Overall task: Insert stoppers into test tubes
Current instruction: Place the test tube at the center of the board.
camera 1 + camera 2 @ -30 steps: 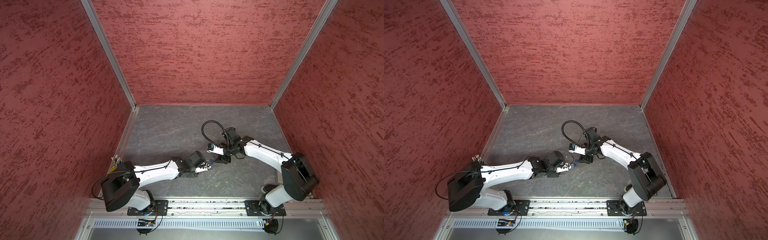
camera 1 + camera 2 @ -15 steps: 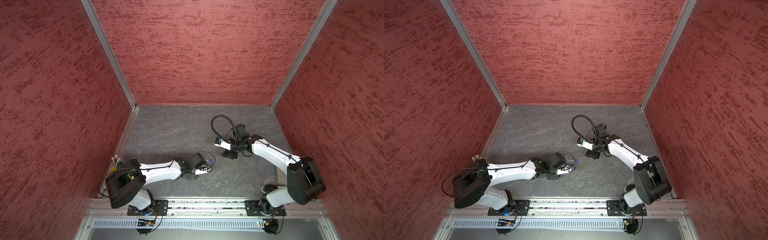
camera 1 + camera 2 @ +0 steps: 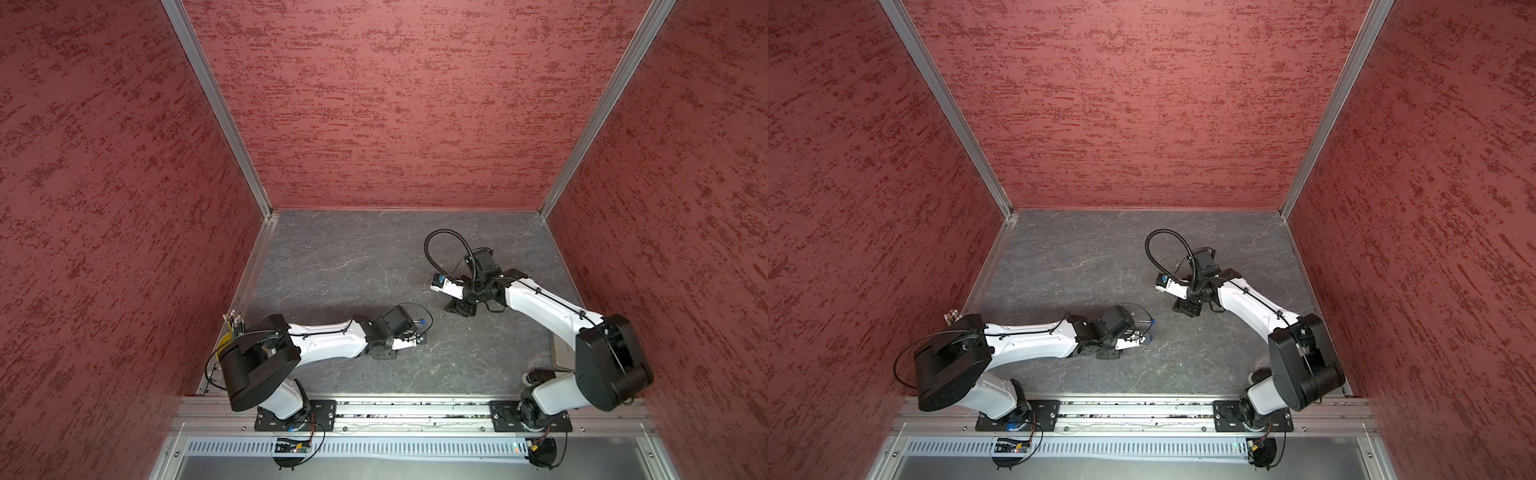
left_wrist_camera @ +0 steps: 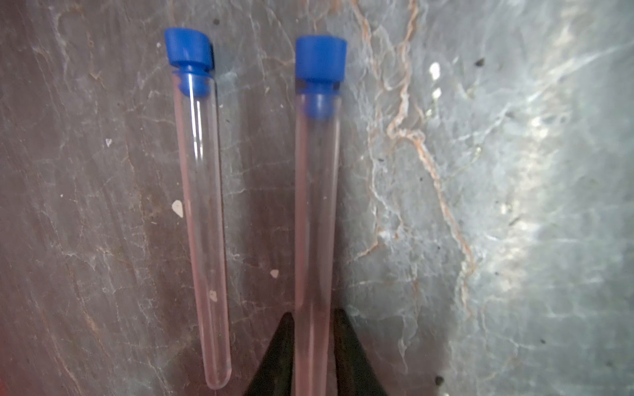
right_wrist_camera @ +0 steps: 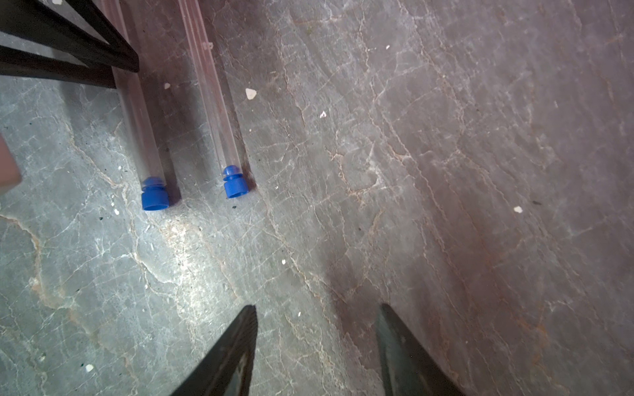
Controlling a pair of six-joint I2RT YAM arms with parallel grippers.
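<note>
Right gripper (image 5: 318, 306) has pulled clear, jaws apart, empty; 2 stoppers (image 4: 320, 61) seated; left gripper (image 4: 313, 312) flanks centre-frame test tube (image 4: 317, 205), grip cannot tell; release likely remains

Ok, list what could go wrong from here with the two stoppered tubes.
The bright blue plug-shaped stopper on the free clear slim test tube sits straight, fully in; it is unlikely to pop out. The other clear tube, held by the left gripper, could roll into its neighbour once released.

Both top views were evenly lit and sharp with faint shadows, wrist views were dimmer with a red cast, glare lay on the grey surface (image 4: 535, 161), one tube (image 4: 317, 223) was blurred.
</note>
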